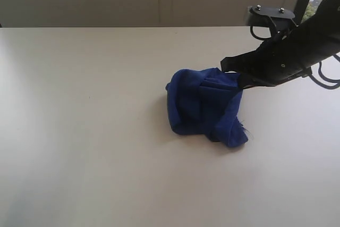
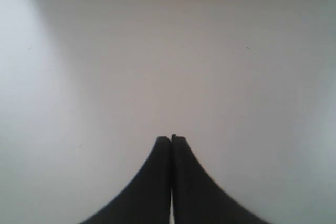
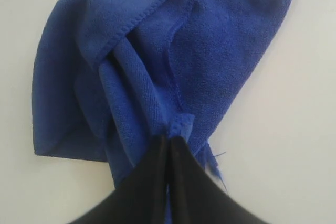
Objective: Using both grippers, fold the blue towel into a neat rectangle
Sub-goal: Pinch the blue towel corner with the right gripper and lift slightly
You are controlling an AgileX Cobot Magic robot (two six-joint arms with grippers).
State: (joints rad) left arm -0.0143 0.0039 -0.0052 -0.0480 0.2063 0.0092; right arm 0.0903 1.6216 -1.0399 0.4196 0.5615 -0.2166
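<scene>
Table [image 1: 79, 131]: pale and plain, filling most of the exterior view; bare surface only in the left wrist view [image 2: 157, 51].
Blue towel [image 1: 204, 104]: bunched in a rumpled heap on the table, near its middle and a little toward the right arm's side; one edge drawn up off the table to the right gripper.
Right gripper [image 1: 234, 75]: over the table's right half, jaws pressed together, pinching a stitched fold of the towel at the very tips.
Left gripper [image 2: 171, 139]: jaws closed tip to tip, nothing between them, hanging over bare table.
Exterior view only: whole heap and right arm together; left gripper out of sight.
Right wrist view only: close look at the pinch [image 3: 169, 137], terry weave and hem folds of the towel [image 3: 157, 51].
Left wrist view only: left gripper's closed, empty jaws.
</scene>
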